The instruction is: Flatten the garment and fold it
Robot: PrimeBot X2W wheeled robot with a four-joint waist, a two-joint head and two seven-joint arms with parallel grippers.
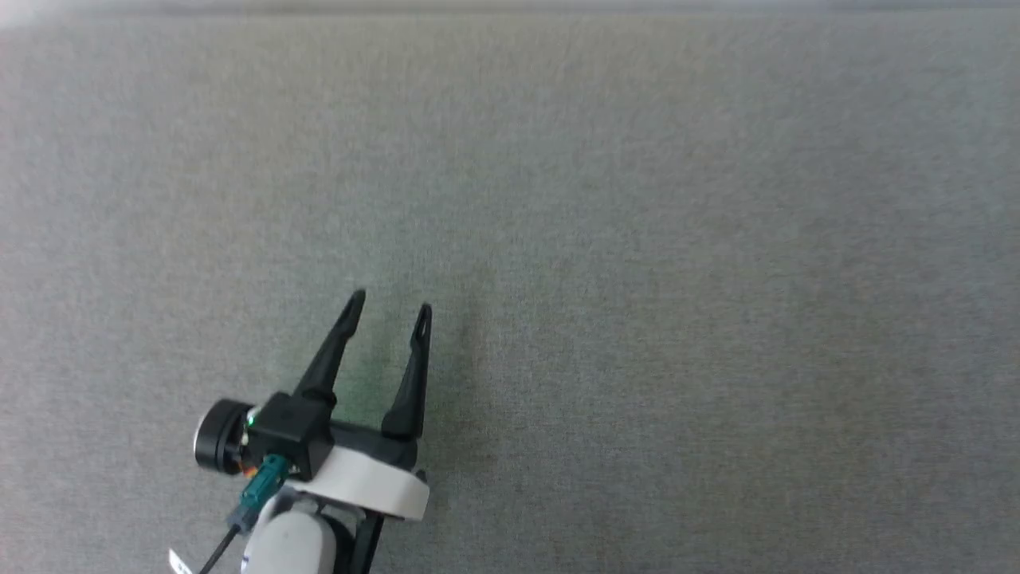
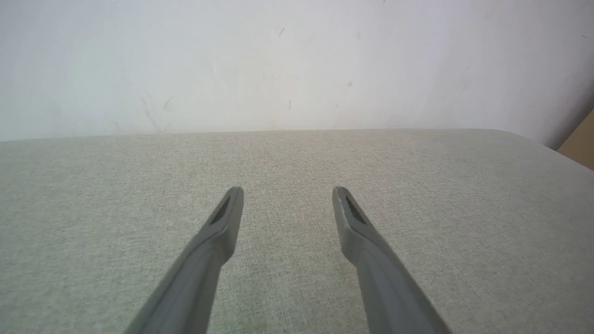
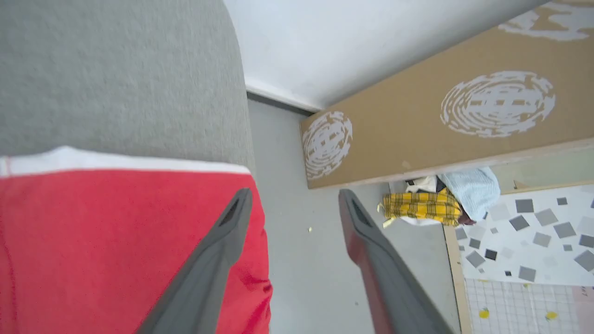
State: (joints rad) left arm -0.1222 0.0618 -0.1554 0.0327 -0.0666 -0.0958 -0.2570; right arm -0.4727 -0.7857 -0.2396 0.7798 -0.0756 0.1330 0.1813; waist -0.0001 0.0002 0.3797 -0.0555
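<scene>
One garment (image 3: 116,241), one left tool (image 1: 390,302), one right tool (image 3: 295,193), one cardboard panel (image 3: 408,125), one yellow checked cloth (image 3: 420,206).

The left gripper (image 1: 390,303) hangs over the near left part of the cushioned surface (image 1: 637,239), with a wall (image 2: 278,60) behind its far edge. The garment (image 3: 116,241) lies at the surface's side edge (floor (image 3: 287,157) beyond it), and the right gripper (image 3: 295,191) straddles that edge.
</scene>
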